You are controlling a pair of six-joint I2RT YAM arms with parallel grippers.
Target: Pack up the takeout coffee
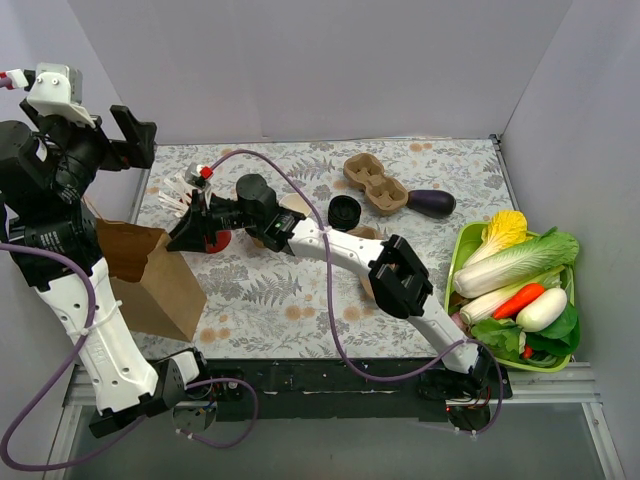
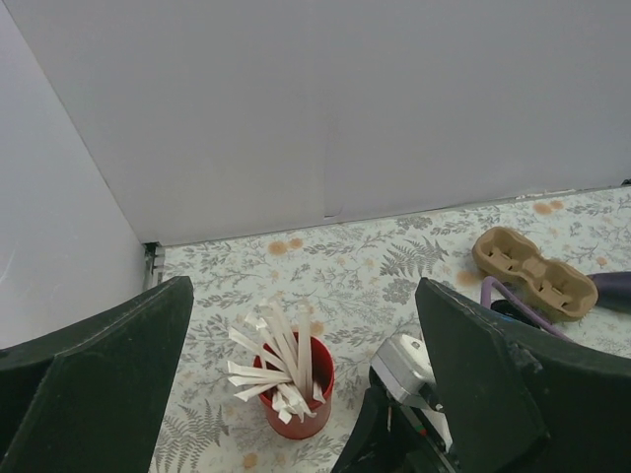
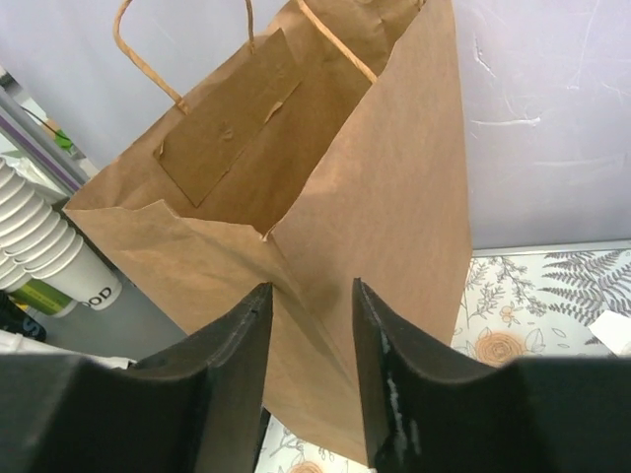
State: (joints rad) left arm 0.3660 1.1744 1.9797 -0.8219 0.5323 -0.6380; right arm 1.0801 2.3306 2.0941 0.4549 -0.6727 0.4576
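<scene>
The coffee cup (image 1: 291, 204) shows as a cream shape on the mat, mostly hidden behind my right arm. Its black lid (image 1: 345, 211) lies apart, to the right of it. A brown paper bag (image 1: 150, 275) stands open at the left edge and fills the right wrist view (image 3: 296, 177). My right gripper (image 1: 187, 235) is closing at the bag's near corner, and the bag's corner fold runs between its fingers (image 3: 312, 288). My left gripper (image 1: 125, 135) is open and empty, held high above the far left corner (image 2: 304, 286).
A red cup of white sticks (image 2: 292, 379) stands just left of the right wrist. A brown pulp carrier (image 1: 375, 183) and an eggplant (image 1: 432, 203) lie at the back. A green tray (image 1: 462, 250) of vegetables sits at the right edge. White walls close in three sides.
</scene>
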